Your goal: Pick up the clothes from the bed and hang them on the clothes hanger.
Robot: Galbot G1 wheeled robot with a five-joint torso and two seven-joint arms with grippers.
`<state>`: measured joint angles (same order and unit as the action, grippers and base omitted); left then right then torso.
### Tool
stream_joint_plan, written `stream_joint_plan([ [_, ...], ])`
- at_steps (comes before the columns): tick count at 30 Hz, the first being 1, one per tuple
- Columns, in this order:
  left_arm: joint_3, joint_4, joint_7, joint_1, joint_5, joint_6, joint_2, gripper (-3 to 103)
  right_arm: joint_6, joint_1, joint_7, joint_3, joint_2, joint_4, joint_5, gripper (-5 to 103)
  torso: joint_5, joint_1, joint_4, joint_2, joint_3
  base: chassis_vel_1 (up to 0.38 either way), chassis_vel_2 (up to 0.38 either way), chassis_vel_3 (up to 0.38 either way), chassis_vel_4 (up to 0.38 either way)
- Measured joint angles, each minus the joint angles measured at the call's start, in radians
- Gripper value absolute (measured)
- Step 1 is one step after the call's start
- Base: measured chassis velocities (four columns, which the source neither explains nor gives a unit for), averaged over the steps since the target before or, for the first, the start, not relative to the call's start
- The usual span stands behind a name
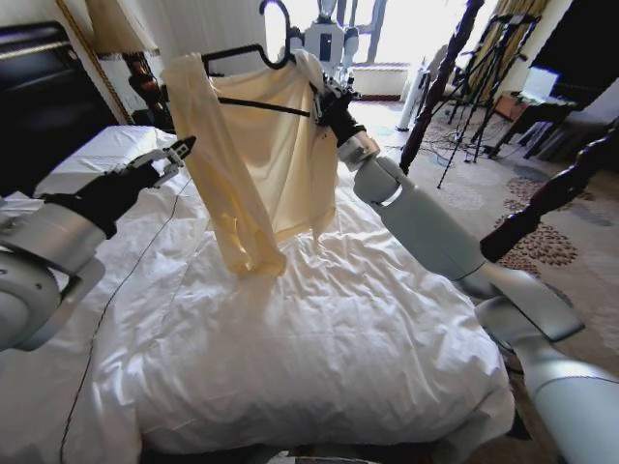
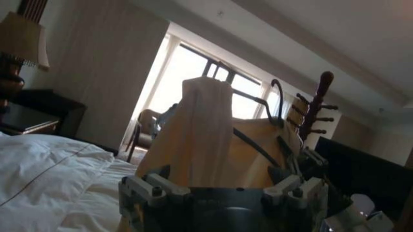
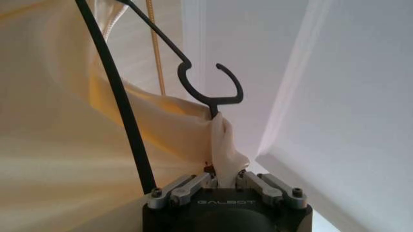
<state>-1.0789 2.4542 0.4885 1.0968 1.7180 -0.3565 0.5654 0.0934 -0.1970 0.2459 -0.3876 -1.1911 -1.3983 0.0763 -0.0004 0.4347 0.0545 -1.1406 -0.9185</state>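
The right pincer (image 1: 324, 100) is pinching the clothes (image 1: 253, 164) and the clothes hanger (image 1: 253, 75) together, high over the bed (image 1: 319, 329). The left pincer (image 1: 180, 150) is hovering open just beside a hanging sleeve. The cloth is sitting over both ends of the hanger.

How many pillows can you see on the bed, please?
1: a white pillow lies at the head of the bed, just beyond the left claw. Others may be hidden behind the hanging shirt.
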Motion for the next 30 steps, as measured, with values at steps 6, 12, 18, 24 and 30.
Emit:
stream_joint_plan([
  [6, -0.008, -0.053, -0.034, 0.028, -0.137, 0.004, 0.009, 100, 0.000, -0.013, -0.002, -0.011, -0.025, -0.013, -0.008, 7, -0.0006, 0.000, -0.0005, 0.000, 0.000, 0.000, 0.000, 0.000, 0.000],
  [12, 0.000, -0.065, -0.039, 0.026, -0.182, 0.003, 0.007, 100, -0.001, -0.016, -0.004, -0.015, -0.025, -0.017, -0.013, 7, 0.0005, 0.000, 0.0002, 0.000, 0.000, 0.000, 0.000, 0.000, 0.000],
  [18, 0.001, -0.074, -0.061, 0.027, -0.198, 0.007, 0.007, 101, -0.005, -0.018, -0.005, -0.017, -0.034, -0.014, -0.014, 7, -0.0002, 0.000, -0.0003, 0.000, 0.000, 0.000, 0.000, 0.000, 0.000],
  [24, 0.003, -0.074, -0.083, 0.026, -0.198, 0.032, 0.002, 85, -0.012, -0.018, 0.000, -0.028, -0.061, 0.000, -0.007, 7, -0.0001, 0.000, -0.0001, 0.000, 0.000, 0.000, 0.000, 0.000, 0.000],
  [30, -0.003, -0.070, -0.091, 0.026, -0.197, 0.033, 0.000, 70, -0.015, -0.018, 0.008, -0.030, -0.080, 0.021, 0.005, 7, -0.0001, 0.000, -0.0001, 0.000, 0.000, 0.000, 0.000, 0.000, 0.000],
])
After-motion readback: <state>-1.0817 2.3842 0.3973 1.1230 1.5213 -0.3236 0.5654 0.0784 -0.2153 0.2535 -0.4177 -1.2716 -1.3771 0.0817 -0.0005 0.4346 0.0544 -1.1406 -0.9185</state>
